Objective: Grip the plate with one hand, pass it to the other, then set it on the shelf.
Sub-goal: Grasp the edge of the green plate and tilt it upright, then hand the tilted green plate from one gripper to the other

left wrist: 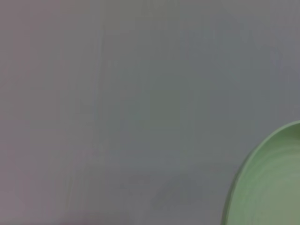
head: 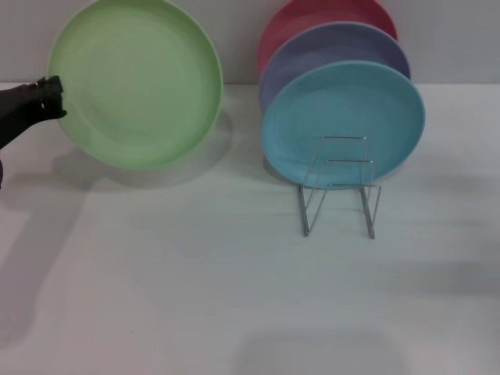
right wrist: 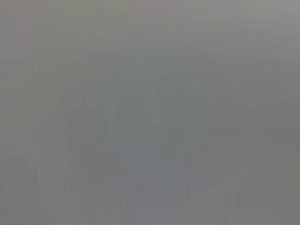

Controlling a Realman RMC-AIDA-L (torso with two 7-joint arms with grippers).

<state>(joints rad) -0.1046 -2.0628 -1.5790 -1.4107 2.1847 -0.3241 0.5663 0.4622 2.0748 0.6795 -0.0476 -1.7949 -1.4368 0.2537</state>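
White worktop (head: pixel 234 297) is seen in the head view, with a pale wall behind it. Four plates are counted there: one green, one blue, one purple and one pink. One wire shelf (head: pixel 340 187) is counted too, and it is stood on the worktop in front of the blue plate (head: pixel 344 117).

The green plate (head: pixel 137 82) is held up on its edge at the far left, off the worktop, with its round face turned to the camera. No long side is had by it, as it is round. Its left rim is pinched by the left tool (head: pixel 51 98), which is clenched on the plate.

The blue plate is stood on edge too, facing the camera. The purple plate (head: pixel 328 47) is set behind it, and the pink plate (head: pixel 312 19) is set behind that.

Only a curved piece of the green plate's rim (left wrist: pixel 267 183) is shown in the left wrist view, against grey wall. The other plates and the shelf are not shown by it.

Only plain grey is shown in the right wrist view. The right tool is not seen in any view.
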